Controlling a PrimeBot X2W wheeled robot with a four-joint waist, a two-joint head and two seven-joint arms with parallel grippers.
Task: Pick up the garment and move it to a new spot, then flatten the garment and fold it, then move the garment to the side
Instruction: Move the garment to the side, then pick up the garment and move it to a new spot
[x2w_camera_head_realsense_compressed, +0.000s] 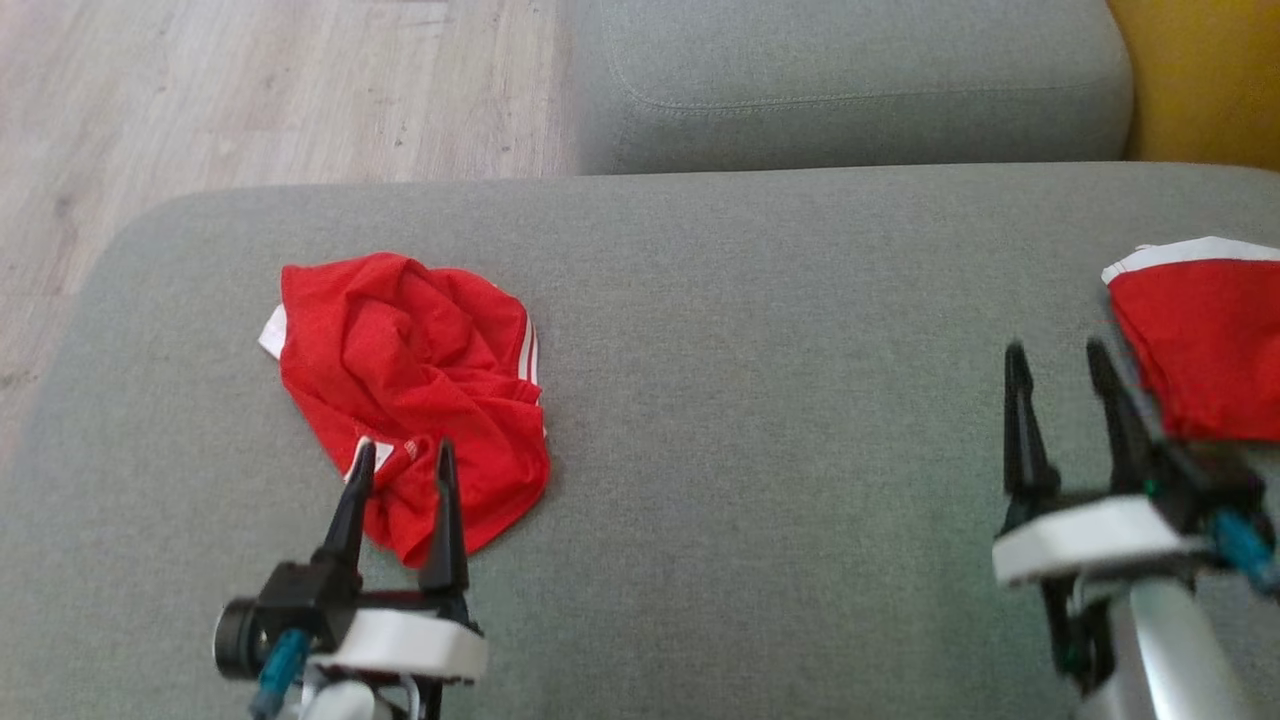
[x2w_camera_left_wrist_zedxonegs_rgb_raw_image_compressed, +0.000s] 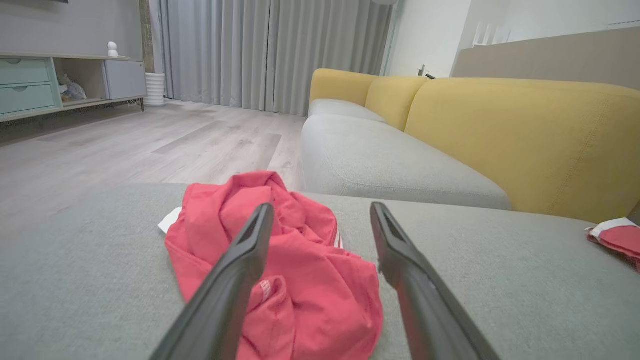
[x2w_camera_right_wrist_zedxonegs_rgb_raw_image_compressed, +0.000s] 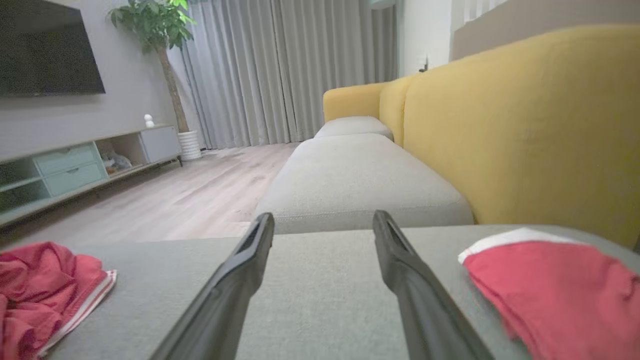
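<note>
L gripper (x2w_camera_head_realsense_compressed: 405, 452) is open, empty. The crumpled garment (x2w_camera_head_realsense_compressed: 400, 350) sits just ahead of its tips, a lump w/ no clear long side. R gripper (x2w_camera_head_realsense_compressed: 1056, 352) is open too, well away from it, beside another red cloth (x2w_camera_head_realsense_compressed: 1200, 350). L is nearer.

You had no text you could read; the small white print (x2w_camera_left_wrist_zedxonegs_rgb_raw_image_compressed: 265, 287) on the crumpled red fabric garment (x2w_camera_left_wrist_zedxonegs_rgb_raw_image_compressed: 310, 280) was too blurred.

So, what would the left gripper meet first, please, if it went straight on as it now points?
Most likely the crumpled red garment, lying on the grey cushion right ahead of the open left gripper; how high it rides above the cloth is unclear.
</note>
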